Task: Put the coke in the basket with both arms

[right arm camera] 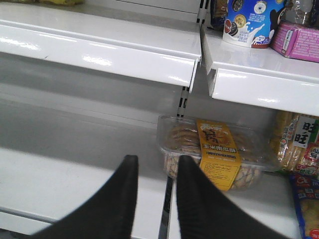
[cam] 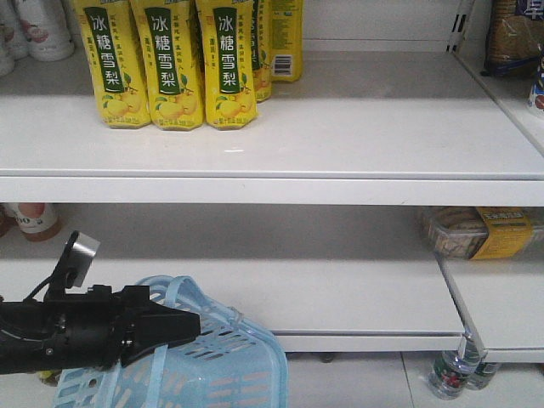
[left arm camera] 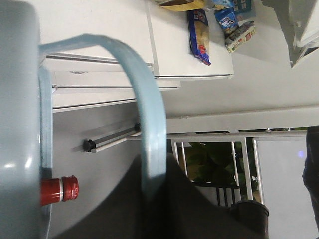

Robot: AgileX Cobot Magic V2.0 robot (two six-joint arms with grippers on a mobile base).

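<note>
A black left gripper (cam: 191, 327) reaches in from the lower left of the front view, its tip lying over the rim of the blue basket (cam: 246, 374). A small silver-grey piece (cam: 82, 252) stands up on top of the arm. In the left wrist view the basket's handle (left arm camera: 149, 129) arches through the middle of the frame and runs down against the gripper's dark body at the bottom; the gripper seems to be pinching the handle, though the contact itself is blurred.

The coke (left arm camera: 60, 189) shows only in the left wrist view, at the lower left: its red cap pokes out past the basket's pale wall, so the bottle sits inside the basket. The rest of the bottle is hidden.

The right gripper (right arm camera: 154, 181) fills the bottom centre of the right wrist view. Its two black fingers (right arm camera: 122, 191) are spread, with a narrow gap between them and nothing in it. Beyond the fingertips, on a white shelf (right arm camera: 60, 174), lies a clear snack tray (right arm camera: 214, 154) with a yellow label.

In the front view, yellow cartons (cam: 170, 64) with green labels stand in a row at the upper left, on the top shelf (cam: 340, 136). Small bottles (cam: 450, 374) stand on a lower shelf at the lower right, beside a shelf post.
</note>
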